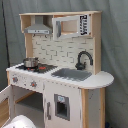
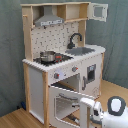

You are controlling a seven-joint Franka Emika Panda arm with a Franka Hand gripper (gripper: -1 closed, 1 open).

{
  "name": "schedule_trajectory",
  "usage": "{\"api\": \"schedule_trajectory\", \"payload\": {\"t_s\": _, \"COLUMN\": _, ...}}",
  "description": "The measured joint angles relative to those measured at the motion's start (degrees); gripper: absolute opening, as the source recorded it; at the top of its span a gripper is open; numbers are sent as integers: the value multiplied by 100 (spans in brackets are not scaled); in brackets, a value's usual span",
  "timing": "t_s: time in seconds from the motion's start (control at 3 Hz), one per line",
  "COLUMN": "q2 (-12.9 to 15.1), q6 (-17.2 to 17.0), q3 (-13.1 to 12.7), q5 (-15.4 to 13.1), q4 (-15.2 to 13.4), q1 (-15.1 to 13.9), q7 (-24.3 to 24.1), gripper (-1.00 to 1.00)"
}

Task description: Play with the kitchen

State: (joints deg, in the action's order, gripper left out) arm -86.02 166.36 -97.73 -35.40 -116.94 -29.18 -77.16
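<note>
In front of the open oven door, low in the second exterior view, the arm's white end sits just beside the door's outer edge; a finger is visible, and the gripper is open. The kitchen stands against a grey curtain in both exterior views. A small metal pot rests on the black stovetop, above and behind the arm's end, with the grey sink and black faucet beside it. The hood hangs over the stovetop.
</note>
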Motion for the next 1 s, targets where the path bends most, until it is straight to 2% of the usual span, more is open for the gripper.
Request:
{"api": "schedule_trajectory", "payload": {"t_s": 0.33, "q2": 38, "q6": -324, "q3": -121, "q5": 3, "q4": -169, "q1": 0, "q7": -462, "gripper": 100}}
{"api": "schedule_trajectory", "payload": {"t_s": 0.67, "q2": 41, "q6": -415, "q3": -316, "q5": 3, "q4": -670, "q1": 45, "q7": -688, "gripper": 100}}
{"api": "schedule_trajectory", "payload": {"t_s": 1.0, "q2": 75, "q6": -858, "q3": -578, "q5": 15, "q4": -904, "q1": 49, "q7": -875, "gripper": 100}}
